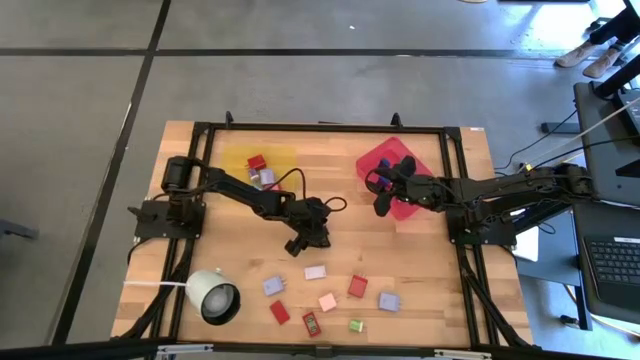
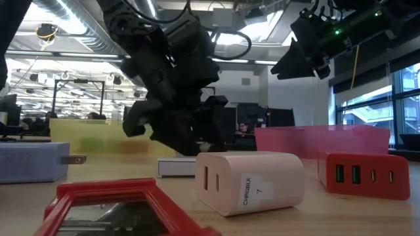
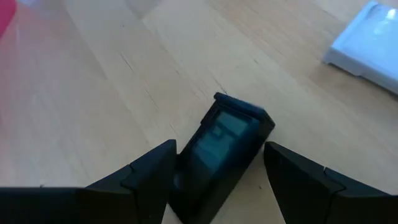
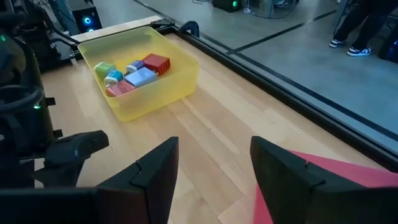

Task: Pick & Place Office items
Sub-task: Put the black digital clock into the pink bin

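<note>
Left gripper (image 3: 217, 168), jaws apart, straddled a black block (image 3: 227, 146); centring before closing seemed advisable. Right gripper (image 4: 214, 165) hovered open over the red tray (image 1: 412, 205).

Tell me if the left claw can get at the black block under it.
Probably yes: the left claw is open, its fingers either side of the black block on bare table, nothing between.

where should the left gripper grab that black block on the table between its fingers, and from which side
Probably across its two long sides, coming straight down from above. The black block lies flat on the wooden table, so only its side faces offer opposing surfaces. The left gripper is open with one finger on each long side, already lined up to close on the narrow width.
</note>
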Controlling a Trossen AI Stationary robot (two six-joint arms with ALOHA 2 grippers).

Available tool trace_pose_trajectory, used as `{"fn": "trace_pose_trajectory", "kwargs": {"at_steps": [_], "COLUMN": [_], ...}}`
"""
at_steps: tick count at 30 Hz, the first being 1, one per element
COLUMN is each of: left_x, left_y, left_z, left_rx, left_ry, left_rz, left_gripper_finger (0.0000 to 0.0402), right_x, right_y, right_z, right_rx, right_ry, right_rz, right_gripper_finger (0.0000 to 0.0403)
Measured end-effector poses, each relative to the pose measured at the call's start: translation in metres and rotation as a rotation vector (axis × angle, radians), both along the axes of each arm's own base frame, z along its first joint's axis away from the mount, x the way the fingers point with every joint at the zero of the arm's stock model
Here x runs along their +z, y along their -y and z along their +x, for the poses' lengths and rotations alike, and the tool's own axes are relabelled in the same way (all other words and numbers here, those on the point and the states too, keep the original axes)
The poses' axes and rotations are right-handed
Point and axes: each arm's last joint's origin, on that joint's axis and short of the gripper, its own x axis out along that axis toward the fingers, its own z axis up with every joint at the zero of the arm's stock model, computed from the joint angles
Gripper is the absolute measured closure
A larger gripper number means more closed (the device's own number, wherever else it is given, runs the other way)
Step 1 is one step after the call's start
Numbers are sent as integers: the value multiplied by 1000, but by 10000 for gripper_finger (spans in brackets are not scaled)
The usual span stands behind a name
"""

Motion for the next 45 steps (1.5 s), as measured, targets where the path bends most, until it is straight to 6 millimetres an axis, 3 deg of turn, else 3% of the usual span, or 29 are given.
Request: {"fn": "trace_pose_trajectory", "kwargs": {"at_steps": [12,28,35,45], "left_x": [-1,4,28,67], "left_y": [-3,-3,-7,3], "left_z": [1,6,26,50], "left_rx": [104,374,583,622], "left_ry": [-4,30,86,188], "left_rz": [-28,-96,-308,-449], "left_gripper_finger": [170,316,341,340], "right_x": [0,-1,-2,-2], "right_y": [0,-1,-6,-12], "right_z": [0,1,2,3], "right_rx": [-5,42,191,393], "right_ry": [11,11,4,-18], "right_rz": [21,47,118,164], "right_gripper_finger": [199,199,199,199]}}
